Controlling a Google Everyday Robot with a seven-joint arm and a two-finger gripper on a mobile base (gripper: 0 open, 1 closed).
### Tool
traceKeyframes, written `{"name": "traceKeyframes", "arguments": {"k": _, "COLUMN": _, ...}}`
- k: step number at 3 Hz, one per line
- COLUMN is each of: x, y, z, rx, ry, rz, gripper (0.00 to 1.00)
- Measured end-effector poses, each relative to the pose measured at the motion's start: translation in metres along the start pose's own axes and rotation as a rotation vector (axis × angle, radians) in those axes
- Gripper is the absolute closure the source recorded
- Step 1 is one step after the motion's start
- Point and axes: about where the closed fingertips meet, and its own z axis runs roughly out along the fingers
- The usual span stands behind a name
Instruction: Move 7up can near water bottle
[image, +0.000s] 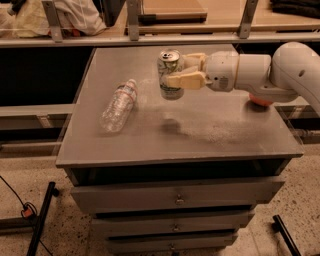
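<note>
The 7up can (170, 75), silvery with green markings and a pull-tab top, hangs upright in the air above the grey table top (210, 135). My gripper (181, 72) reaches in from the right on a white arm and is shut on the can's right side. The water bottle (119, 105), clear with a white cap and a label band, lies on its side on the left part of the table, a short way left of and below the can. The can's shadow falls on the table below the can.
An orange-red round fruit (259, 101) sits on the table's right side, mostly hidden behind my arm. A shelf rail (150, 39) with posts runs along the back. Drawers (175, 197) are under the top. A black stand leg (42, 215) stands on the floor at the left.
</note>
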Motion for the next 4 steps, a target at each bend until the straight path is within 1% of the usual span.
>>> {"name": "traceKeyframes", "arguments": {"k": 1, "x": 0.022, "y": 0.0, "z": 0.015, "rx": -0.004, "ry": -0.023, "rz": 0.045, "gripper": 1.0}}
{"name": "traceKeyframes", "arguments": {"k": 2, "x": 0.035, "y": 0.0, "z": 0.031, "rx": -0.027, "ry": -0.065, "rz": 0.097, "gripper": 1.0}}
{"name": "traceKeyframes", "arguments": {"k": 3, "x": 0.038, "y": 0.004, "z": 0.045, "rx": -0.047, "ry": -0.085, "rz": 0.113, "gripper": 0.83}}
{"name": "traceKeyframes", "arguments": {"k": 4, "x": 0.038, "y": 0.006, "z": 0.051, "rx": -0.051, "ry": -0.073, "rz": 0.1, "gripper": 0.59}}
